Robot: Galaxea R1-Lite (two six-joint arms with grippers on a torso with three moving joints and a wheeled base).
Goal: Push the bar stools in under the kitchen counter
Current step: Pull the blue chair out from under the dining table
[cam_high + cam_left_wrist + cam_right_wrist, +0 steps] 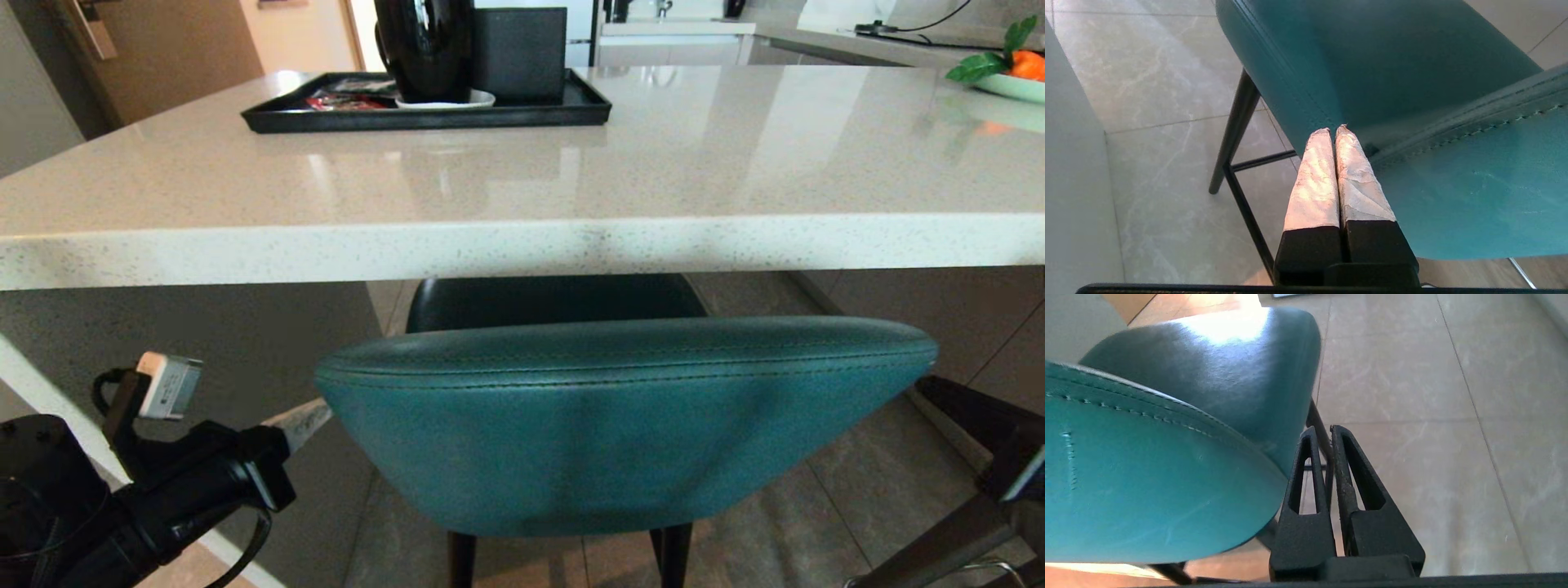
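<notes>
A teal bar stool (620, 425) stands in front of me with its rounded back toward me and its dark seat (555, 302) partly under the kitchen counter (522, 245). My left gripper (314, 412) is shut, with its taped fingertips against the left edge of the stool's back (1453, 183); in the left wrist view the gripper (1333, 130) holds nothing. My right gripper (1323, 430) is shut and empty, close beside the right edge of the stool's back (1147, 477). The right arm (1016, 465) shows at the lower right edge of the head view.
On the counter stand a black tray (269, 118) with a black kettle (424, 49), and at the far right a plate of fruit (1012, 82). The counter's grey side panel (204, 343) is close on the left. Tiled floor (1433, 375) lies on both sides.
</notes>
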